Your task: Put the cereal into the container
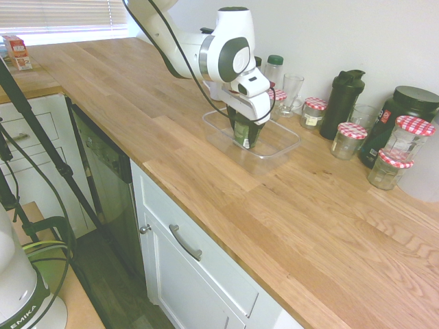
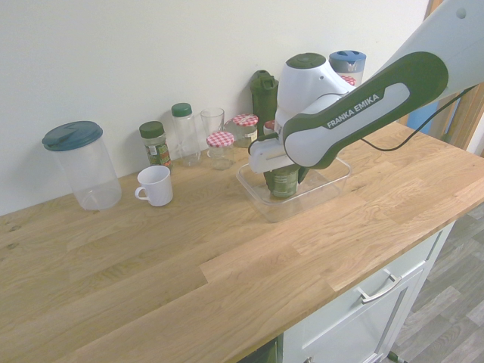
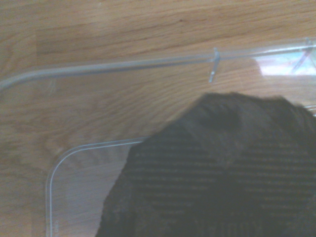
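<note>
The arm (image 2: pixel 370 110) is seen extended and lowered, with its forearm sloped down toward the wrist (image 1: pixel 235 55). The wrist is held above the hand (image 1: pixel 245 130), which is pointed downward with a slight tilt. The two dark fingers (image 2: pixel 304 174) are observed spaced apart, one on each side.

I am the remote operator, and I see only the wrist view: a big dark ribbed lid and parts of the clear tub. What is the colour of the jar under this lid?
Observer: The jar is olive-green below its lid, as the second exterior view shows.
Operator: Thank you. And where is the end effector in relation to it?
Observer: The end effector is down at the jar, inside the outline of the tub.
Operator: Is there some cup on the counter which I should know about?
Observer: Yes, a white mug stands on the counter, outside the tub and apart from it.
</note>
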Tool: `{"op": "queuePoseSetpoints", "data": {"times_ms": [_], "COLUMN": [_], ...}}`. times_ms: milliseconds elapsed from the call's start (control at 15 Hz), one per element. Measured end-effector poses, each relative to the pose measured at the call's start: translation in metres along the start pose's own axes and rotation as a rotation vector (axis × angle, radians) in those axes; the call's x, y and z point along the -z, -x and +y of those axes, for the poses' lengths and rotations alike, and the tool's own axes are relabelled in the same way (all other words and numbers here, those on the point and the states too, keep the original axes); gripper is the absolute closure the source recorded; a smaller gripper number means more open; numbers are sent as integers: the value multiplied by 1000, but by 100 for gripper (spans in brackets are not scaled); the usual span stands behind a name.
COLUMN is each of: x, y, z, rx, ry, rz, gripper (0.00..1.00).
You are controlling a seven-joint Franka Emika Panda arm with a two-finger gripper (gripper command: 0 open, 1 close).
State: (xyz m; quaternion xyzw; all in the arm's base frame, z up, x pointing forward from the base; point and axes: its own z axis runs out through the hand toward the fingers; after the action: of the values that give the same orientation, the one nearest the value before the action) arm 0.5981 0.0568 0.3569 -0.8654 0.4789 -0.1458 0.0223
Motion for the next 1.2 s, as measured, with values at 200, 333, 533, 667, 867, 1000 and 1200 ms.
{"op": "queuePoseSetpoints", "data": {"times_ms": [200, 333, 533, 667, 867, 1000, 1200], "x": [0, 1, 11, 22, 35, 53, 104], "y": [-1, 0, 0, 0, 5, 11, 11], "z": [1, 2, 9, 15, 20, 24, 42], "rx": [5, 19, 54, 67, 106, 134, 134], "ry": [1, 3, 24, 41, 67, 91, 63], "rz": [0, -5, -36, -46, -93, -121, -96], "gripper": [0, 0, 0, 0, 0, 0, 0]}}
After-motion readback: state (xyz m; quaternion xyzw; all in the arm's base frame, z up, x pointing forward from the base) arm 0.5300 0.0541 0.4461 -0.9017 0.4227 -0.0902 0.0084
